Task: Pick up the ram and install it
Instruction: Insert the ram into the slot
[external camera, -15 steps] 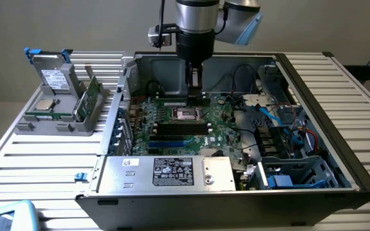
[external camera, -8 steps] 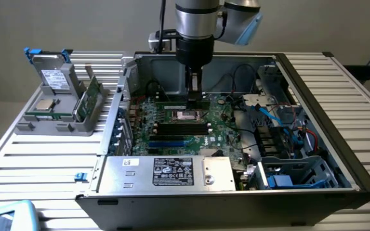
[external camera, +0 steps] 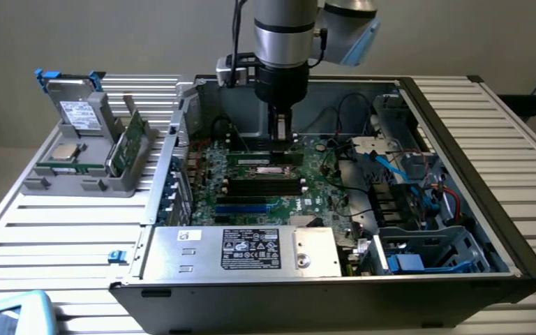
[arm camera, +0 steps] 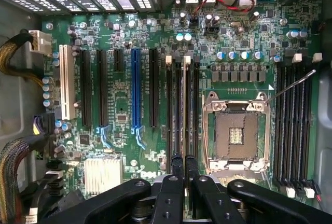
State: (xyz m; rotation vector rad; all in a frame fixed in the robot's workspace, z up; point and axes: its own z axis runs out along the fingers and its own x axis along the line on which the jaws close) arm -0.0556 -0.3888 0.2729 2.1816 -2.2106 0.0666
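On the slatted desk (external camera: 54, 216) the open computer case (external camera: 343, 300) takes the frame's middle and right. Above its motherboard (external camera: 324, 192), upper centre, the tool (external camera: 282, 139) is almost fully closed on the ram (external camera: 252, 158), which is held in the air above the slots.

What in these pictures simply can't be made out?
Any print on the ram: the wrist view sees it edge-on, and in the exterior view the tool partly covers it.
Print on the dark label of the silver box: too small, exterior view.
The blue-rimmed thing at the exterior view's lower left corner: cut off by the edge.
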